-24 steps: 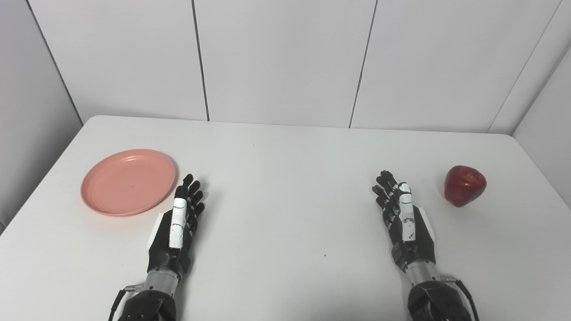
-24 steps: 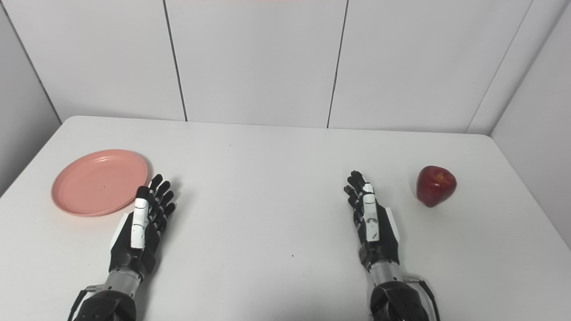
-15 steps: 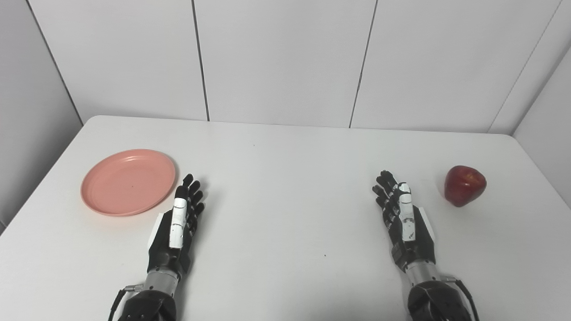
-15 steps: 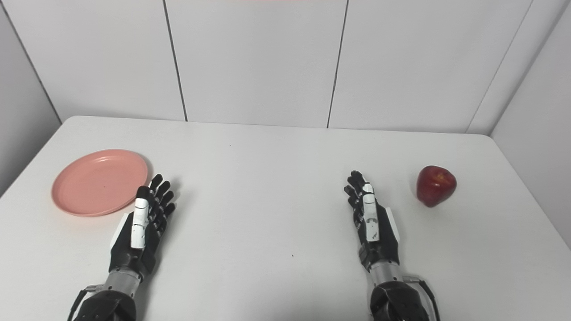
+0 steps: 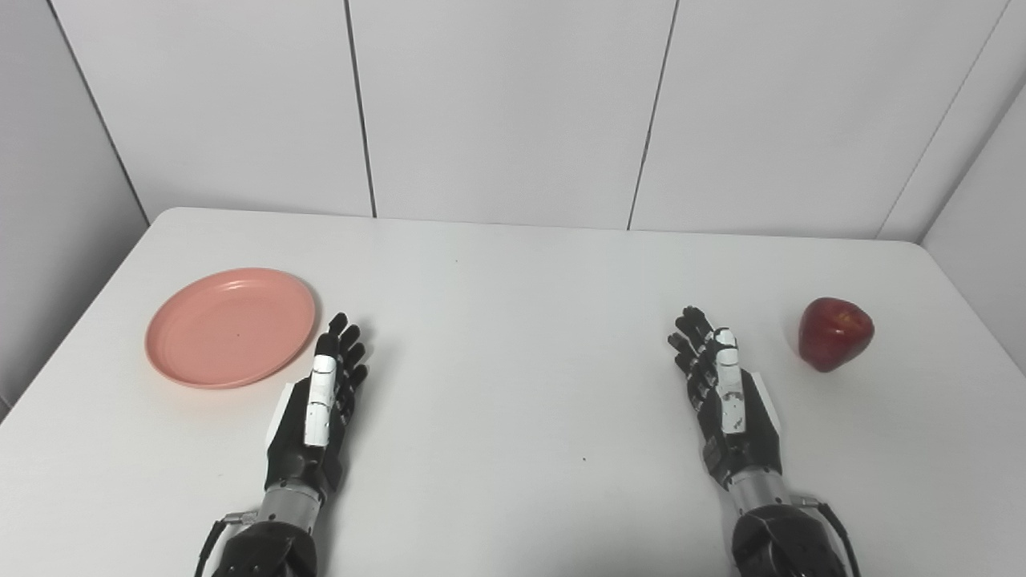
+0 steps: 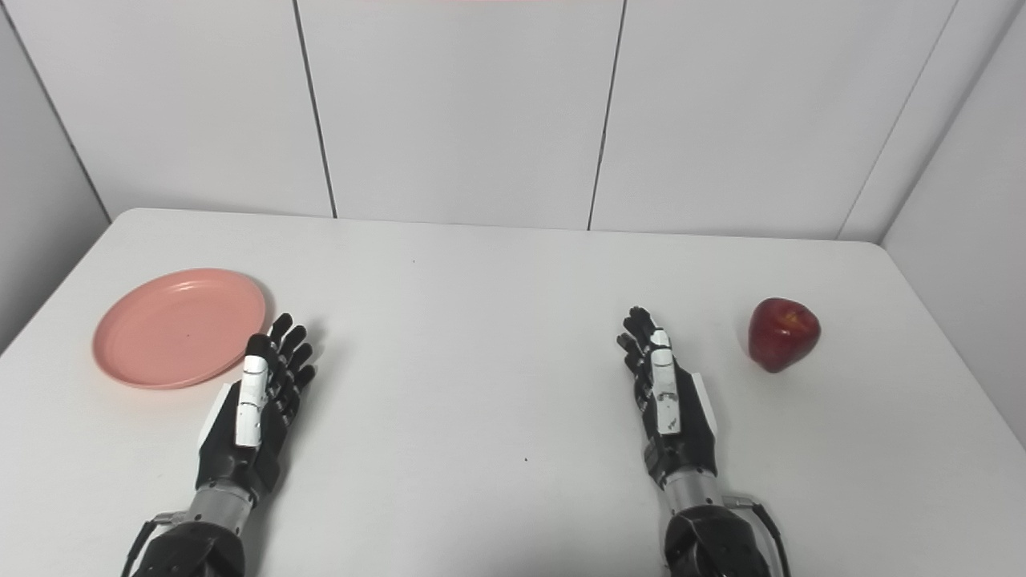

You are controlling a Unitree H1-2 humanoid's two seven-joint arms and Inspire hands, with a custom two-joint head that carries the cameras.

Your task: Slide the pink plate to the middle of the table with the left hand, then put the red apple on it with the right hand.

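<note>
A round pink plate (image 5: pixel 230 327) lies flat on the left side of the white table (image 5: pixel 513 304), and nothing is on it. My left hand (image 5: pixel 319 409) rests just right of the plate's near rim, open, fingers stretched forward, a small gap from the rim. A red apple (image 5: pixel 834 333) stands on the table at the right. My right hand (image 5: pixel 725 405) lies open to the apple's left and a little nearer me, a hand's width away, holding nothing.
Grey wall panels (image 5: pixel 513 112) rise right behind the table's far edge and close in at both sides. The table's right edge (image 5: pixel 974 304) runs just past the apple. A wide stretch of bare tabletop lies between the two hands.
</note>
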